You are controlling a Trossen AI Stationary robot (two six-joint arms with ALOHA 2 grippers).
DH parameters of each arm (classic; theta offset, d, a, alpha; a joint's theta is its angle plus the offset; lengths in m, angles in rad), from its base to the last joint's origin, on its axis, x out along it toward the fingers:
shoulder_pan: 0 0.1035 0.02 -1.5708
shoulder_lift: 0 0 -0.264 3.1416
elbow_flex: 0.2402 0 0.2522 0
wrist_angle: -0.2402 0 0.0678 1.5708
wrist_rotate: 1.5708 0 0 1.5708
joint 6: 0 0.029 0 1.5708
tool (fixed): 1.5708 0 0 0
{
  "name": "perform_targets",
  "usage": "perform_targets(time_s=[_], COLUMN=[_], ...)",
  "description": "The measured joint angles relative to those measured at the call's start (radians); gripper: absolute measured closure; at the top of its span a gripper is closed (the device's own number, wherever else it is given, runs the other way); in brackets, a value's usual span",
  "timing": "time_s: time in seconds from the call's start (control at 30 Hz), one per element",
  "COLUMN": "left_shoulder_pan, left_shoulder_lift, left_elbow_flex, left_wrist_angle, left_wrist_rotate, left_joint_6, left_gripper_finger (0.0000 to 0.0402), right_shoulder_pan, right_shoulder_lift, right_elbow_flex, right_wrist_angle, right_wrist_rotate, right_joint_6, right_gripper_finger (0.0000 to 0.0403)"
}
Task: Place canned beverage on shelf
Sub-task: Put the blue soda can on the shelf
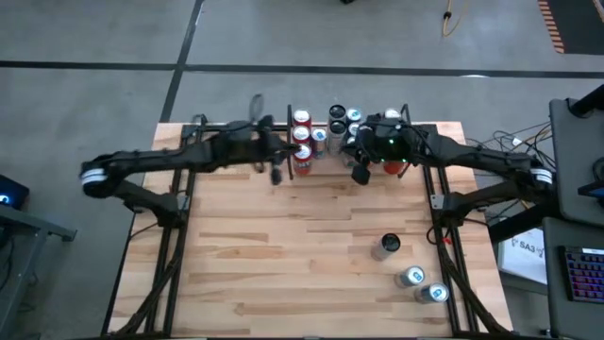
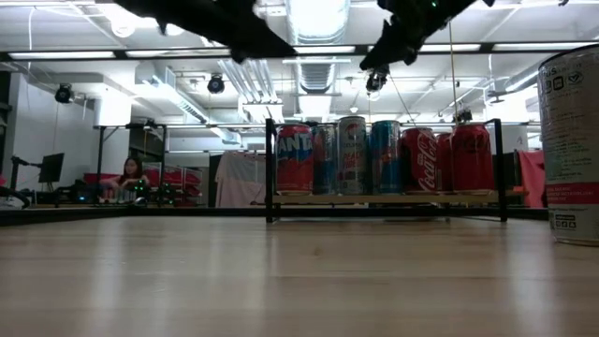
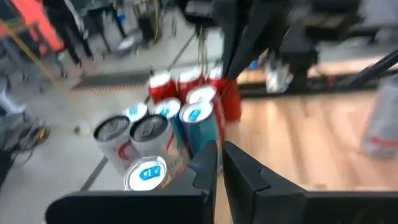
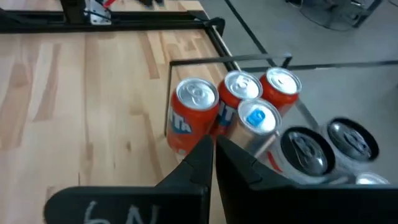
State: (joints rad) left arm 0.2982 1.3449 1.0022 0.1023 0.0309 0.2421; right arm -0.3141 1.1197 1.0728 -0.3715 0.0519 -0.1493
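The shelf (image 2: pixel 384 198), a light-wood board with thin black rails, stands at the table's far edge. Several cans (image 1: pixel 302 142) stand upright on it in rows: red, blue and silver ones (image 2: pixel 351 154). My left gripper (image 1: pixel 276 175) hovers shut and empty just in front of the shelf's left end, above the cans (image 3: pixel 155 130). My right gripper (image 1: pixel 360 175) hovers shut and empty in front of the shelf's middle, over a blue can. In the low view both grippers (image 2: pixel 241 45) (image 2: pixel 374 64) hang well above the can tops.
Three loose cans stand on the tabletop at the near right (image 1: pixel 387 246) (image 1: pixel 411 277) (image 1: pixel 435 293); one of them looms at the low view's right edge (image 2: pixel 571 140). Bare wood lies across the table's middle and left (image 1: pixel 245 255).
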Motion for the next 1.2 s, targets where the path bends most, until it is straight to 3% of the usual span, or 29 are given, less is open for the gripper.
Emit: perform_targets(time_s=[0.2, 0.47, 0.63, 1.2], left_shoulder_pan=[0.008, 0.006, 0.008, 0.046], left_shoulder_lift=[0.226, 0.406, 0.445, 0.513], left_elbow_flex=[0.204, 0.398, 0.443, 0.472], left_wrist_angle=[-0.174, -0.344, -0.407, -0.386], left_wrist_rotate=[-0.137, -0.187, -0.215, -0.251], left_joint_6=[0.015, 0.021, 0.073, 0.063], left_gripper_finger=[0.04, 0.0401, 0.0401, 0.0402], right_shoulder_pan=[-0.014, -0.016, -0.016, -0.016], right_shoulder_lift=[-0.061, -0.079, -0.077, -0.077], right_elbow_flex=[-0.033, -0.046, -0.046, -0.046], right_wrist_angle=[0.014, 0.013, 0.013, 0.018], right_wrist_rotate=[0.002, 0.002, 0.002, 0.002], right_joint_6=[-0.029, -0.093, -0.097, -0.099], right_gripper_finger=[0.0394, 0.0394, 0.0394, 0.0394])
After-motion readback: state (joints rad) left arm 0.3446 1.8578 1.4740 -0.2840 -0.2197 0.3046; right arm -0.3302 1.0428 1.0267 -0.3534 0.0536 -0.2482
